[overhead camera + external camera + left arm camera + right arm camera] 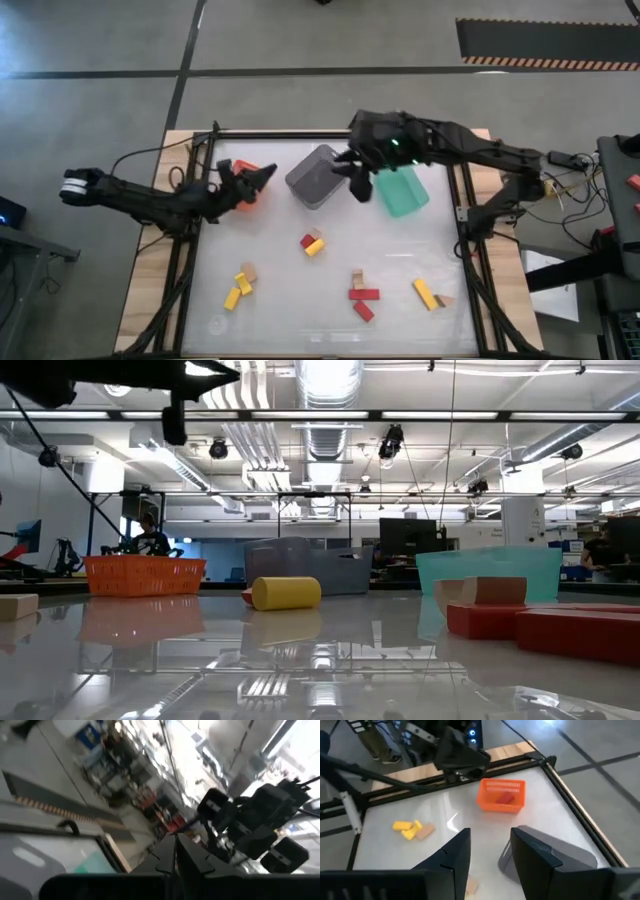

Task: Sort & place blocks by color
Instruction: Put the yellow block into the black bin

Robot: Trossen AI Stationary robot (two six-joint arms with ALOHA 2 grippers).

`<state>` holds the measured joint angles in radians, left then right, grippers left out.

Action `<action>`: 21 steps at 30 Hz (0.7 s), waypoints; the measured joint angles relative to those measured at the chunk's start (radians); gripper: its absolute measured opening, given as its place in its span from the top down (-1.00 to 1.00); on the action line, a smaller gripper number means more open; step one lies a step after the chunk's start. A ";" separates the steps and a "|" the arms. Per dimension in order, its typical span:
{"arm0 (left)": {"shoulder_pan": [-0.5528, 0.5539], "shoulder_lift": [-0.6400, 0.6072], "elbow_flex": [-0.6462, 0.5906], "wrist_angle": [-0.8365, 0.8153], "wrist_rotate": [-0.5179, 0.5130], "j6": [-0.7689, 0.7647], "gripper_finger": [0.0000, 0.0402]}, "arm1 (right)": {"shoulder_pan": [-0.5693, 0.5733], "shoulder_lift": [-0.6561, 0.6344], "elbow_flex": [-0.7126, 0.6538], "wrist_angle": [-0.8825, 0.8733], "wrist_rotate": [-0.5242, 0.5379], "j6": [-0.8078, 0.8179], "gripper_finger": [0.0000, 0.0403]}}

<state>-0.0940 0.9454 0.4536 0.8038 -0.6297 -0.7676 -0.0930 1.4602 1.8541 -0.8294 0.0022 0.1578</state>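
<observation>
High view: the right gripper hangs between the grey bin and the green bin, its fingers parted with nothing between them. The left gripper, fingers pressed together and empty, sits just beside the orange bin, which holds one red block. The remaining blocks lie scattered on the table, near its front.

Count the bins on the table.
3: orange bin under the left gripper, grey bin at centre back, green bin to its right.
</observation>
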 joint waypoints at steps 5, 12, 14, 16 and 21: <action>-0.031 0.085 0.154 -0.244 0.059 -0.017 1.00 | 0.070 -0.099 -0.135 0.025 0.011 0.036 0.39; -0.083 0.217 0.398 -0.765 0.201 -0.116 1.00 | 0.160 -0.237 -0.339 0.132 0.047 0.117 0.40; -0.101 0.263 0.449 -0.852 0.252 -0.099 1.00 | 0.188 -0.270 -0.396 0.170 0.066 0.136 0.39; -0.120 0.312 0.484 -0.898 0.299 -0.060 1.00 | 0.212 -0.300 -0.444 0.196 0.087 0.148 0.40; -0.166 0.445 0.520 -0.934 0.333 0.015 1.00 | 0.262 -0.361 -0.551 0.252 0.125 0.182 0.41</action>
<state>-0.2599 1.3900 0.9733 -0.1307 -0.2962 -0.7529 0.1686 1.0988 1.3027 -0.5778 0.1273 0.3402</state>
